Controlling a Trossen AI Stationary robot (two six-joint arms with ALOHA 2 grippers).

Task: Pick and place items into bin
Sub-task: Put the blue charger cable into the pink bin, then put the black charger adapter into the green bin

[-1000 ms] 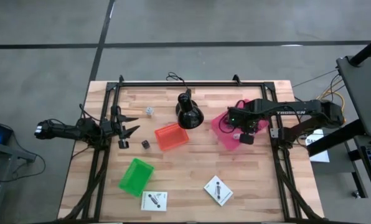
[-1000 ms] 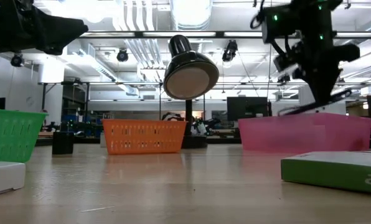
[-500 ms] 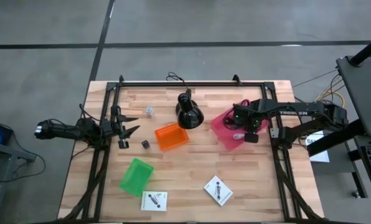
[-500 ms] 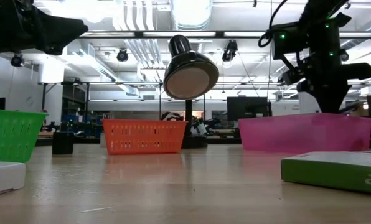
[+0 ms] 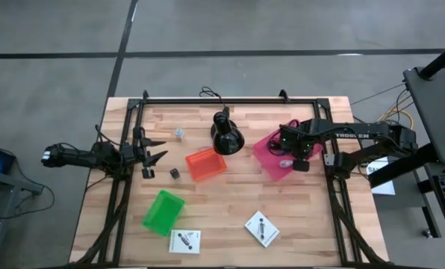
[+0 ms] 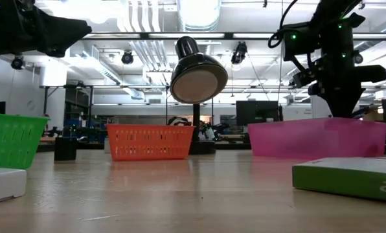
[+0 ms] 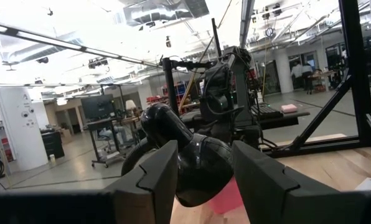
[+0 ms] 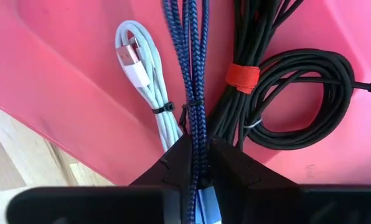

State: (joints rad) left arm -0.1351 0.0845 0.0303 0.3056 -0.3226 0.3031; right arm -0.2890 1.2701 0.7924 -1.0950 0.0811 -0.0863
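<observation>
The right gripper (image 8: 195, 171) is hanging inside the pink bin (image 5: 271, 153), its fingers opening to let go of a blue braided cable (image 8: 192, 74) that is trailing ahead of the fingertips, between a white USB cable (image 8: 142, 81) and a black coiled cable (image 8: 297, 99). If the fingers part unevenly, I reckon the braid could snag and get dragged back out. The overhead view is showing the arm over the bin and some of the contents; the wrist view reveals them up close. The left gripper (image 5: 154, 148) is waiting, fingers apart, at the table's left edge.
</observation>
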